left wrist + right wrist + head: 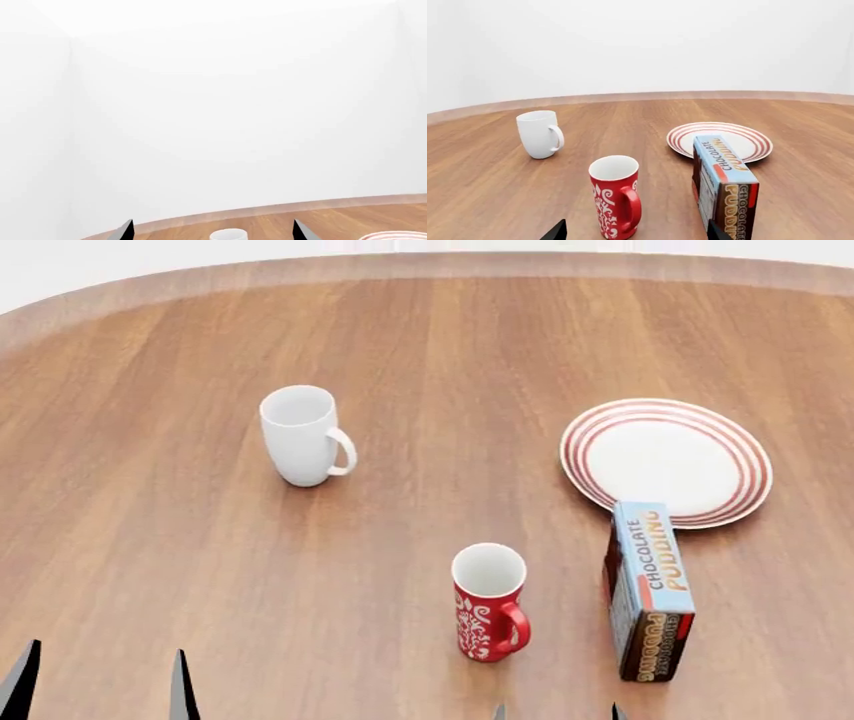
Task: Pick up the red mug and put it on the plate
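- Right wrist view: the right pincer [637, 232] shows only two dark fingertips, set well apart, so it is spread and holds nothing.
- Just ahead of it, in line with the gap between the tips, stands the tall red ceramic mug with a white swirl pattern [616, 196], upright on the round wooden table [487, 190], its handle turned toward the pincer's right tip.
- Just beyond that right tip stands an upright blue-and-brown chocolate pudding box [724, 187], near the mug but apart from it.
- Farther out behind the box lies the round white plate with red rings at its rim [720, 141], empty; box and plate may touch.
- Well off to the other side stands a plain white ceramic mug [538, 133].
- The left pincer [100, 685] also looks spread, far from everything.
- Risks, as I judge them: the right tip could clip the box on approach and topple it; a grip catching the handle could twist the mug; carrying low toward the plate could knock the box.
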